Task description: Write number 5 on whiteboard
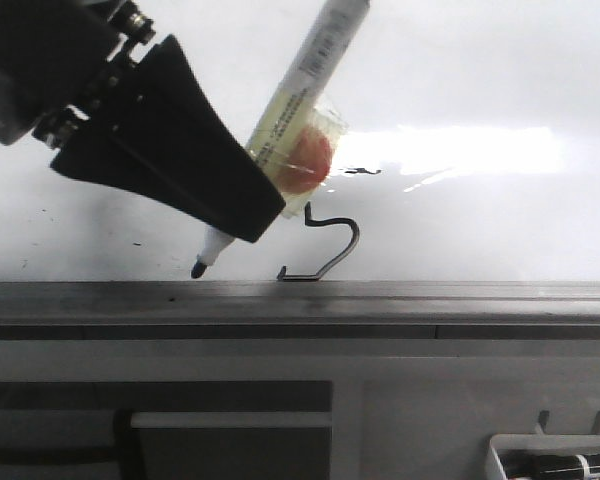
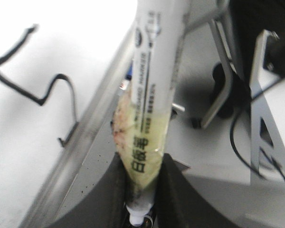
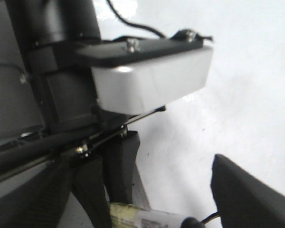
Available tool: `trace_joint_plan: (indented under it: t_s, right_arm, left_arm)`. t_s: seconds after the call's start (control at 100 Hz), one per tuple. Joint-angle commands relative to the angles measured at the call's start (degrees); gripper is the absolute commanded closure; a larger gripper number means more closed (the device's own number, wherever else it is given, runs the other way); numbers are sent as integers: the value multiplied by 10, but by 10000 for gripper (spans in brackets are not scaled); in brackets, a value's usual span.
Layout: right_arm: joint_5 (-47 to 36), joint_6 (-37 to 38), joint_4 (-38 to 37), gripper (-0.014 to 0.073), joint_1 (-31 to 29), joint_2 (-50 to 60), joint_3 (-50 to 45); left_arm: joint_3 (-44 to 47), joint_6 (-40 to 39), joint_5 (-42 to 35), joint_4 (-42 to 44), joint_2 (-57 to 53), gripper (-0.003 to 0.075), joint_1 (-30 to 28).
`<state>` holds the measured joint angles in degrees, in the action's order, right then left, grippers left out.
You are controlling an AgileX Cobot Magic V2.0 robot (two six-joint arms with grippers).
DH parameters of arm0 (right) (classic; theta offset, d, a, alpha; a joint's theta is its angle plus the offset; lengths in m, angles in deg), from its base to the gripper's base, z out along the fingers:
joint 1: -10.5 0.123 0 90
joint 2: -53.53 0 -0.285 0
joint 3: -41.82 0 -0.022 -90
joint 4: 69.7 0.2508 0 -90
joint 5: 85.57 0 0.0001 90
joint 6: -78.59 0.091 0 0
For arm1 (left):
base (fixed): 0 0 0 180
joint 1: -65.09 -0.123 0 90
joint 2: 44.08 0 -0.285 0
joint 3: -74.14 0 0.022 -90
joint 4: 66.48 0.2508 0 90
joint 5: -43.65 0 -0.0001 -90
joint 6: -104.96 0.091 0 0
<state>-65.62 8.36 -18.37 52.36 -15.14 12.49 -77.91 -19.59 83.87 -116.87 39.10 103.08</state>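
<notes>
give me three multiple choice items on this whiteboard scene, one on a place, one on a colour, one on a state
1. Seen from the front, where is the drawn number 5 relative to the marker tip?
A. to its right
B. to its left
C. under it

2. What colour is the line of the number 5?
A. red
B. black
C. blue

3. What is the left pincer doing?
A. hanging open
B. shut on the marker
C. shut on a cloth

Answers:
1 A, the figure sits right of the tip on the whiteboard.
2 B, the stroke is thin and black.
3 B, its dark fingers clamp the marker barrel on both sides.
</notes>
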Motion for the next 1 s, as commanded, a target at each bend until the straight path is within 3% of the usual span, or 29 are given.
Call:
trace_joint_plan:
  t_s: [0.0, 0.1, 0.16, 0.39, 0.64, 0.99]
  right_arm:
    - [-39, -1, 20, 23, 0, 40, 21]
    - [-39, 5, 20, 87, 0, 78, 21]
    - [-40, 5, 20, 171, 0, 97, 19]
    - [-43, 5, 21, 663, -12, 161, -13]
    - [-40, 5, 21, 656, -25, 176, -59]
    - [-43, 5, 37, 656, -25, 176, -60]
  left_arm:
    - [-7, -74, -67, -17, -19, 741, -1]
    - [16, -158, -141, -17, -25, 741, 0]
    - [36, -189, -184, -19, -26, 741, 6]
    - [115, -226, -391, -48, -40, 741, 55]
    - [116, -226, -487, -53, -14, 741, 85]
    - [116, -226, -530, -91, 34, 741, 85]
